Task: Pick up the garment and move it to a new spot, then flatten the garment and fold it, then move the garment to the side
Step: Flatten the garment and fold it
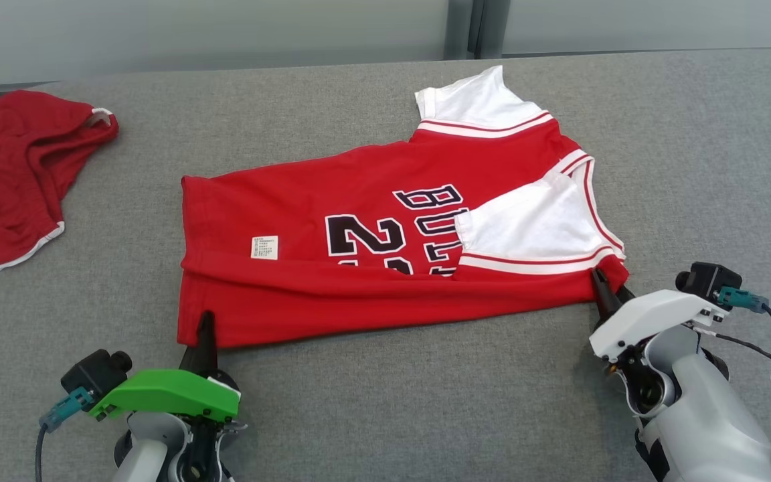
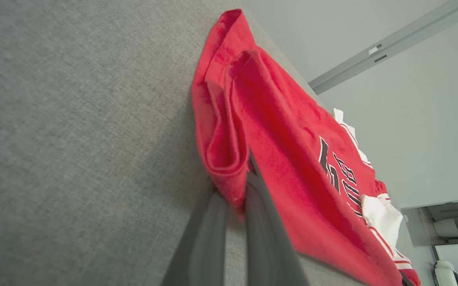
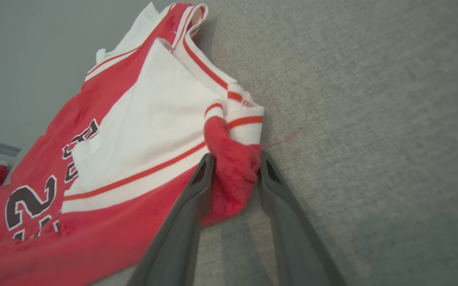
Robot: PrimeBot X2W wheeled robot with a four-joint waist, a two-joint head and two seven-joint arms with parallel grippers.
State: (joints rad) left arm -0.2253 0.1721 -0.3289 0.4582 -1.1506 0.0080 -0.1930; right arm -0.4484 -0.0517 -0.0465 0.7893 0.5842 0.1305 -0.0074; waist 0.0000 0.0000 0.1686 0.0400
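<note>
The garment (image 1: 278, 214) is a red jersey with white sleeves and black lettering, lying flat on the grey table (image 1: 425, 402) with its near edge folded over. My left gripper (image 1: 206, 325) is shut on the near left hem corner; in the left wrist view the red cloth (image 2: 284, 131) is pinched between the two dark fingers of that gripper (image 2: 233, 178). My right gripper (image 1: 603, 281) sits at the near right shoulder corner. The right wrist view shows that gripper (image 3: 237, 163) with its fingers pressed on both sides of a bunched red fold of the jersey (image 3: 153, 119).
A second red cloth with white trim (image 1: 11, 174) lies crumpled at the table's far left. The table's far edge runs along a pale wall. Bare grey surface stretches right of the jersey and along the near edge.
</note>
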